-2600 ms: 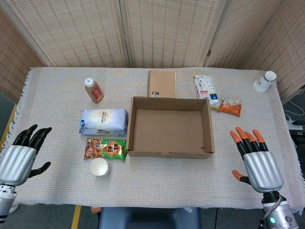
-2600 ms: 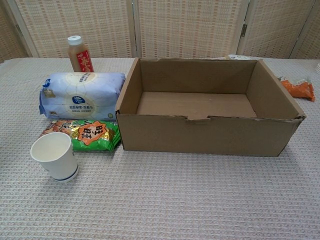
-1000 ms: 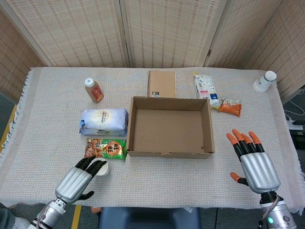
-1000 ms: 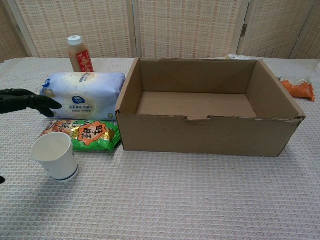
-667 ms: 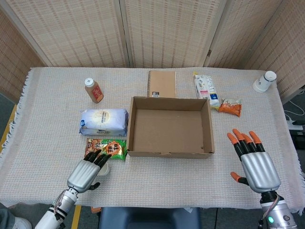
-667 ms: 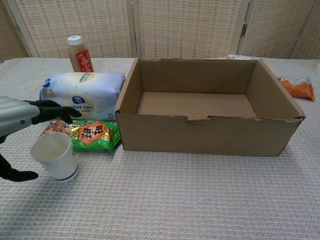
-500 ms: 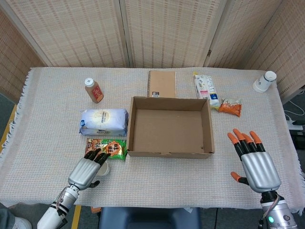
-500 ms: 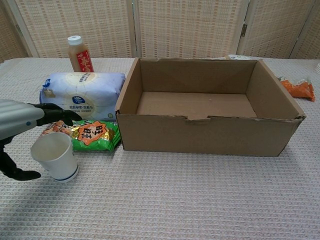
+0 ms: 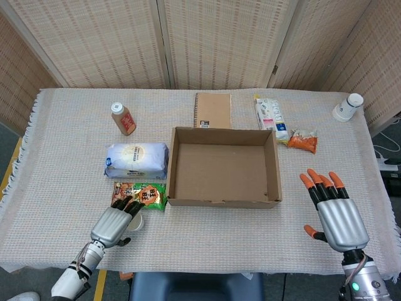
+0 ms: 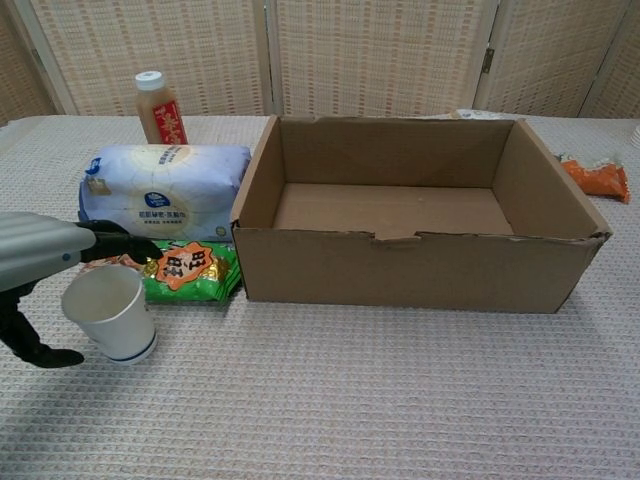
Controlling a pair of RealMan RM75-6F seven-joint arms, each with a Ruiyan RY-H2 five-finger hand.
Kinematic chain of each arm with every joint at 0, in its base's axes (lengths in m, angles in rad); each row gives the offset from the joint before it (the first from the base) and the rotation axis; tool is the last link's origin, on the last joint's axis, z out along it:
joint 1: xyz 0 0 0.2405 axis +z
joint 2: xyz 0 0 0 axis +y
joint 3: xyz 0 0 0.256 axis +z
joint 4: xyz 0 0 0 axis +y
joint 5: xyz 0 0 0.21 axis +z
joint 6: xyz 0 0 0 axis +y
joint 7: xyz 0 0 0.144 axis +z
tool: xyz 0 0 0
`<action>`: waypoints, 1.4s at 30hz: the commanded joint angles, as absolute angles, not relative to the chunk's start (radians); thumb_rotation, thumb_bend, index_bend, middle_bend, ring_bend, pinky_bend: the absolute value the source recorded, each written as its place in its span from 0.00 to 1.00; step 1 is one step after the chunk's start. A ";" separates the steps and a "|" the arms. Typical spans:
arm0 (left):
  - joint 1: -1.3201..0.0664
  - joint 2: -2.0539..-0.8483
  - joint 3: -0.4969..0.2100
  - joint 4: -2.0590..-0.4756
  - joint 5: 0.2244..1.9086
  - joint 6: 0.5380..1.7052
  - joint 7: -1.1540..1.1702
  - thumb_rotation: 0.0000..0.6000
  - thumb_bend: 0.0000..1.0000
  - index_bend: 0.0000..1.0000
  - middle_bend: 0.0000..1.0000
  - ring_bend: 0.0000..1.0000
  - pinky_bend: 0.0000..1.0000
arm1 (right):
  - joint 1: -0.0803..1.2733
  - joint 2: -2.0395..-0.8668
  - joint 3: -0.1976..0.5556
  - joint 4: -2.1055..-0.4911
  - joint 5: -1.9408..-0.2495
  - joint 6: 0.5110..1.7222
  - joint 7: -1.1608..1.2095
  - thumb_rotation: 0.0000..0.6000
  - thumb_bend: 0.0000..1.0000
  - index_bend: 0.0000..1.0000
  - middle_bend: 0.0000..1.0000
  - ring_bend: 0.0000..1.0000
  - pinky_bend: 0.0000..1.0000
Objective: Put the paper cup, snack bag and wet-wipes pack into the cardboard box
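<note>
Having swung in from the table's left edge over the last moments, now straddling the paper cup (image 10: 109, 312) with the left hand (image 10: 40, 262): fingers (image 10: 122, 243) reaching over the rim, thumb low beside the base on the near side, all apart and not yet pressing the cup wall as far as the chest view shows. Setting up the first grasp, by the look of it, with nothing yet in the cardboard box (image 9: 223, 168). Hovering spread and empty at the near right, the right hand (image 9: 333, 213), barely shifting. Lying just behind the cup and touching the box's left wall, the snack bag (image 10: 184, 270); sitting behind that, the wet-wipes pack (image 10: 166, 191); standing further back, a bottle (image 9: 123, 118).
</note>
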State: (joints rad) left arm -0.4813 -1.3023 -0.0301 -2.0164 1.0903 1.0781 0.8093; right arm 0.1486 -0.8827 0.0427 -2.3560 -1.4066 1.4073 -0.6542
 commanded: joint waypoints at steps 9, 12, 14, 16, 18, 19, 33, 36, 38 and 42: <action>-0.506 -1.329 -0.014 -1.965 1.125 1.075 0.740 1.00 0.23 0.23 0.17 0.08 0.27 | 0.152 -0.881 0.045 -2.356 -1.395 1.411 -0.655 1.00 0.08 0.04 0.00 0.00 0.00; -0.510 -1.337 -0.010 -1.952 1.137 1.076 0.721 1.00 0.24 0.26 0.20 0.11 0.31 | 0.155 -0.882 0.046 -2.356 -1.387 1.411 -0.658 1.00 0.08 0.05 0.00 0.00 0.00; -0.511 -1.340 -0.005 -1.944 1.148 1.078 0.711 1.00 0.25 0.29 0.22 0.13 0.34 | 0.157 -0.884 0.047 -2.356 -1.381 1.410 -0.661 1.00 0.08 0.05 0.00 0.00 0.00; -0.512 -1.341 -0.002 -1.939 1.156 1.081 0.703 1.00 0.26 0.31 0.25 0.16 0.38 | 0.159 -0.886 0.047 -2.356 -1.376 1.409 -0.664 1.00 0.08 0.05 0.00 0.00 0.00; -0.513 -1.343 -0.001 -1.934 1.163 1.086 0.695 1.00 0.26 0.34 0.29 0.20 0.43 | 0.160 -0.887 0.047 -2.356 -1.373 1.409 -0.667 1.00 0.08 0.05 0.00 0.00 0.00; -0.514 -1.342 -0.001 -1.933 1.163 1.086 0.692 1.00 0.27 0.35 0.30 0.21 0.44 | 0.161 -0.888 0.047 -2.356 -1.373 1.410 -0.668 1.00 0.08 0.05 0.00 0.00 0.00; -0.523 -1.261 0.008 -2.029 1.175 1.116 0.700 1.00 0.30 0.42 0.42 0.29 0.53 | 0.160 -0.883 0.044 -2.356 -1.380 1.419 -0.659 1.00 0.08 0.05 0.00 0.00 0.00; -0.522 -1.184 0.009 -2.108 1.193 1.134 0.705 1.00 0.30 0.42 0.42 0.29 0.54 | 0.159 -0.879 0.044 -2.356 -1.385 1.422 -0.651 1.00 0.08 0.05 0.00 0.00 0.00; -0.520 -1.116 0.003 -2.170 1.206 1.153 0.708 1.00 0.30 0.42 0.43 0.29 0.54 | 0.158 -0.876 0.044 -2.356 -1.389 1.424 -0.646 1.00 0.08 0.05 0.00 0.00 0.00; -0.526 -0.978 -0.037 -2.278 1.235 1.193 0.704 1.00 0.30 0.42 0.43 0.30 0.54 | 0.157 -0.873 0.040 -2.356 -1.397 1.422 -0.641 1.00 0.08 0.05 0.00 0.00 0.00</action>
State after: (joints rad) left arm -0.5222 -1.0644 -0.0086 -2.2019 1.2094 1.1585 0.7032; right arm 0.1568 -0.8738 0.0409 -2.3560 -1.3962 1.4224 -0.6414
